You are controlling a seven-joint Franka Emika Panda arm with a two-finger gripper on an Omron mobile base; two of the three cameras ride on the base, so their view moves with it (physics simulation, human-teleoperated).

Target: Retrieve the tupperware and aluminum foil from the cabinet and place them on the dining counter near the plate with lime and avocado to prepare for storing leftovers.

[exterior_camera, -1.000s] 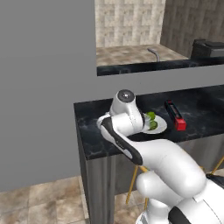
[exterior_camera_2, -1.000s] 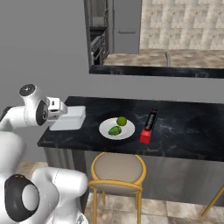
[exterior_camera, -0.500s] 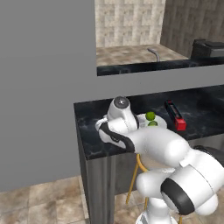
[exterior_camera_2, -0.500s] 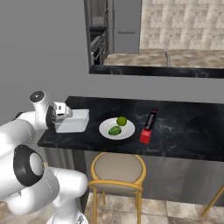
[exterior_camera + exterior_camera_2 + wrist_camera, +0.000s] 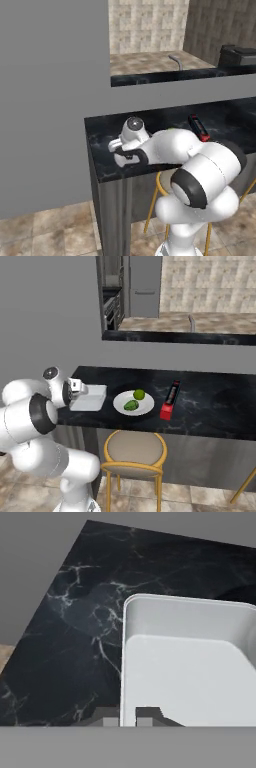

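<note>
Your tool (image 5: 127,717) sat low over the bench (image 5: 210,406) with its two fingertips pinched on the near rim of the tupperware (image 5: 89,397), one tip inside the wall and one outside, so you gripped the thin edge and had no need to span the wide tub. In the hand view the pale tub ran up and away from the tips, its flat floor framed by the black marble around it; whether it was resting on the bench while you had it clamped, or any weight hung on the tool, I could not tell. From the right base view the tub showed at the left end of the slab, just beside the plate (image 5: 120,406) carrying the lime (image 5: 139,394) and the avocado (image 5: 131,405), which was the neighbourhood the job asked for. Beyond the plate the aluminum foil (image 5: 170,400) lay flat on the marble, red end toward the stool (image 5: 134,448), near the plate but not touching it. With the foil down by the plate and the tub beside it, I reckoned the task was almost done, and what remained was for you to make sure the tub was down on the bench, part the tips and lift away without dragging the light tub into the plate.
</note>
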